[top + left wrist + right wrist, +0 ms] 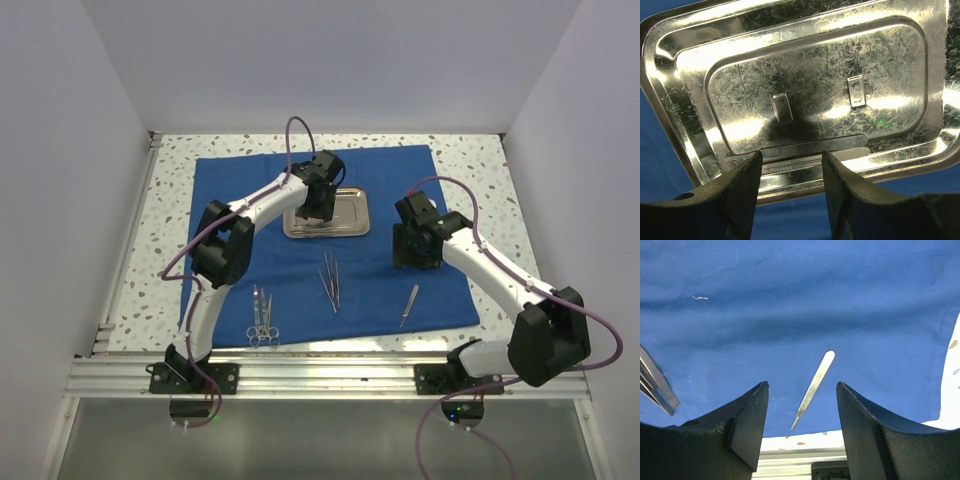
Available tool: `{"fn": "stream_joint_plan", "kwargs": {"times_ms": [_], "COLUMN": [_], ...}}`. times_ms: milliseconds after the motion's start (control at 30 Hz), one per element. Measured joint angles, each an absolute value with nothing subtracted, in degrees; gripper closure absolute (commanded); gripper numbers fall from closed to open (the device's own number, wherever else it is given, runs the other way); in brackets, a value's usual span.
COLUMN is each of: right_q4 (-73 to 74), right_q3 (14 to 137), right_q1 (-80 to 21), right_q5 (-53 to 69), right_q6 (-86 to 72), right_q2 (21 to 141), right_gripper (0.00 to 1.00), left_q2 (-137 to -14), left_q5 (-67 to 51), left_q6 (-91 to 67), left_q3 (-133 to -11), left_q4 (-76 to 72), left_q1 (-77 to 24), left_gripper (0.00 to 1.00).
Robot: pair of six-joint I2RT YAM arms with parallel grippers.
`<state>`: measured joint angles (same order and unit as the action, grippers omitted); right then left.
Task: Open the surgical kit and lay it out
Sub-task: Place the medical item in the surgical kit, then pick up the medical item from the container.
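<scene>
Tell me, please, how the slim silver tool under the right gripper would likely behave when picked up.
The slim tool looks like polished metal: probably stiff, light, slippery. Lying flat on the blue cloth, it may resist pinching and seems unlikely to roll.

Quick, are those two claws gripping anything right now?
Left end effector: open, empty, over the steel tray.
Right end effector: open, empty, above a thin silver tool on the blue cloth.
</scene>
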<state>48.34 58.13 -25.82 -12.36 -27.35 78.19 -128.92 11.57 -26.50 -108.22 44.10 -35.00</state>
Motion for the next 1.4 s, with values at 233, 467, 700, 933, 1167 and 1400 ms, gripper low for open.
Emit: {"fn": "stream_joint_plan", "kwargs": {"times_ms": [233, 467, 700, 933, 1167, 1400], "right_q4": [49.2, 49.9, 50.3, 51.6, 53.3, 54.0], "right_q3": [58.4, 59.1, 60.1, 60.8, 60.8, 60.8], "right_q1": [-25.8, -25.8, -25.8, -25.8, -25.8, -25.8], "right_q5": [-12.5, -12.7, -12.8, -13.6, -14.3, -14.6], "right_q6": [-25.9, -25.4, -25.6, -25.8, -25.9, -26.0], "right_q2": [77.8, 78.3, 80.0, 80.0, 79.9, 79.7], "right_gripper": [0.39, 0.40, 0.40, 0.41, 0.41, 0.42], "left_q2": [-128.9, -126.2, -126.0, -129.5, -138.7, -141.2], "left_q5": [11.3, 9.5, 9.1, 9.2, 8.7, 7.7], "left_q6": [-31.4, -35.4, -40.2, -41.0, -38.2, -34.8], "left_q3": [-105.4, -100.3, -99.9, -105.6, -120.4, -123.9], "left_q4": [41.7, 39.9, 40.2, 41.6, 41.8, 40.9], "left_q1": [-35.0, -35.1, -35.1, -34.7, -30.6, -26.3], "left_gripper": [0.49, 0.50, 0.49, 0.48, 0.48, 0.46]}}
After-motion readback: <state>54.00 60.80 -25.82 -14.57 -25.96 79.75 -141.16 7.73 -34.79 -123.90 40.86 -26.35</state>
